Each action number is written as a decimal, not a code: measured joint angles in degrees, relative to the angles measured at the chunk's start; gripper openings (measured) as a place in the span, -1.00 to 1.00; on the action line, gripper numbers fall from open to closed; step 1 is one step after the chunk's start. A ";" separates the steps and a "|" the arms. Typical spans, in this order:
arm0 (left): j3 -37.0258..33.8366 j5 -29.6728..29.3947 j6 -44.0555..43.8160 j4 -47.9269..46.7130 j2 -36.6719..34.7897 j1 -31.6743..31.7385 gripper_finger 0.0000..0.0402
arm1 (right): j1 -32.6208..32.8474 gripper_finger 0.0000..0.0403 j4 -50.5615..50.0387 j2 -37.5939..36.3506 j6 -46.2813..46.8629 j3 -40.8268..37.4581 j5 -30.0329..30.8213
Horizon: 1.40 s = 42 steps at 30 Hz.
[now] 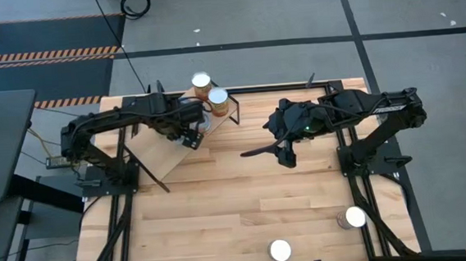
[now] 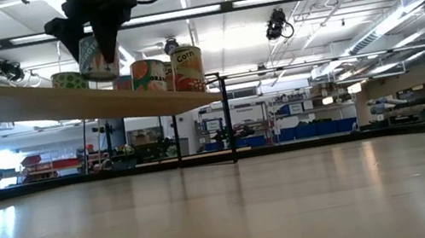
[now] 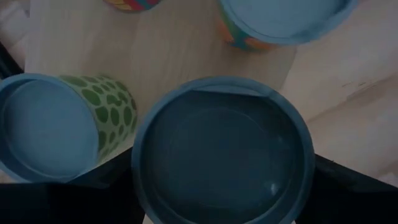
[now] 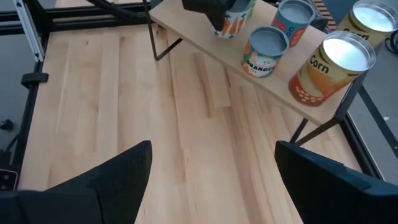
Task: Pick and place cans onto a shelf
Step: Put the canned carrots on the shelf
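placing step, judged from the layout: left hand [image 1: 190,127] was over the shelf [image 1: 165,156] with a can [image 3: 221,155] between its fingers, jaws part open around it. low view showed that can hanging in the hand just above the plank, bottom not clearly down yet. next move likely needed: lower it flat onto the tilted shelf, clear of the green-dotted can [image 3: 59,127] right beside it, then let go and lift straight up without knocking neighbours.

corn can [image 4: 333,65] and orange can [image 4: 266,50] already stood on the shelf's far end. right hand [image 1: 288,147] hung over mid bench [image 1: 246,203], wide open, holding nothing. two cans still on the bench near edge: one [image 1: 280,250] centre, one [image 1: 353,217] toward the right, well apart from both hands.
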 joint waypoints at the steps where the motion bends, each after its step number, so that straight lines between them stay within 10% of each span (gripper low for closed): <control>1: 0.00 -0.10 -0.21 0.00 0.00 0.00 0.48 | 0.00 0.73 -0.05 0.00 -0.25 0.01 0.00; 42: -3.98 -2.97 -2.03 3.53 0.00 -1.68 0.40 | -4.39 0.73 -1.63 0.00 -3.10 0.00 -1.53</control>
